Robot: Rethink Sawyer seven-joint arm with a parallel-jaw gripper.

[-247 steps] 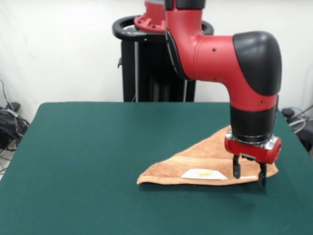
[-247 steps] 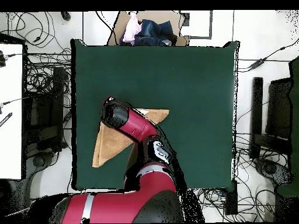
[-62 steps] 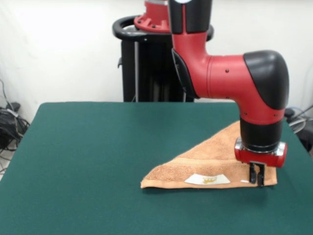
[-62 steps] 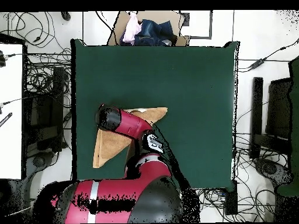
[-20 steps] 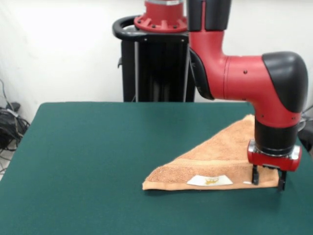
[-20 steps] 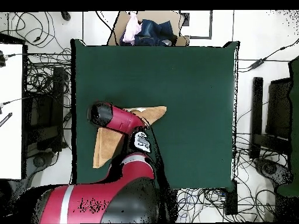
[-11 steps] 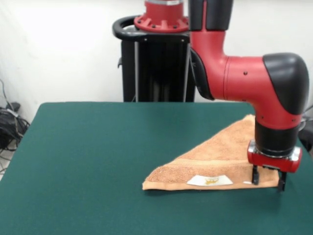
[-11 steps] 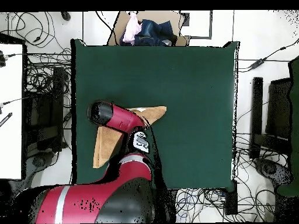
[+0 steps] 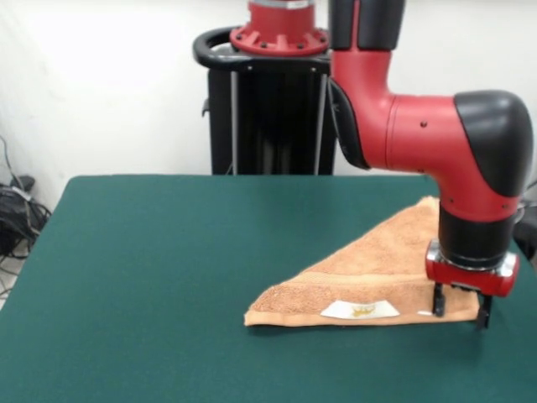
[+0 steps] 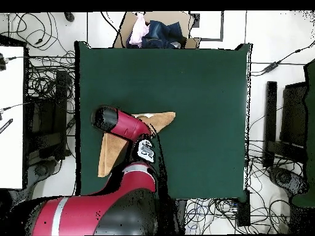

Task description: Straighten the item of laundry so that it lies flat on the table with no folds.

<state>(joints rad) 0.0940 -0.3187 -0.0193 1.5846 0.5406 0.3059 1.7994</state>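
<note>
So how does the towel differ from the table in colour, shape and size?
The towel is peach-orange; the table is dark green. The towel is folded into a triangle, while the table is rectangular. The towel is small and covers only a part near one side of the much wider table. Both have a soft, matte, cloth-like look.

In the overhead view the arm (image 10: pixel 126 126) covers the gripper completely and hides the middle of the towel (image 10: pixel 109 157), so only its two ends show, one toward the table's middle and one near the table's edge. In the front view the gripper (image 9: pixel 459 305) stands in front of the towel's (image 9: pixel 369 269) right corner, so whether the fingers (image 9: pixel 438 300) touch the cloth cannot be told. The print on the white label (image 9: pixel 361 310) is too small to read.
</note>
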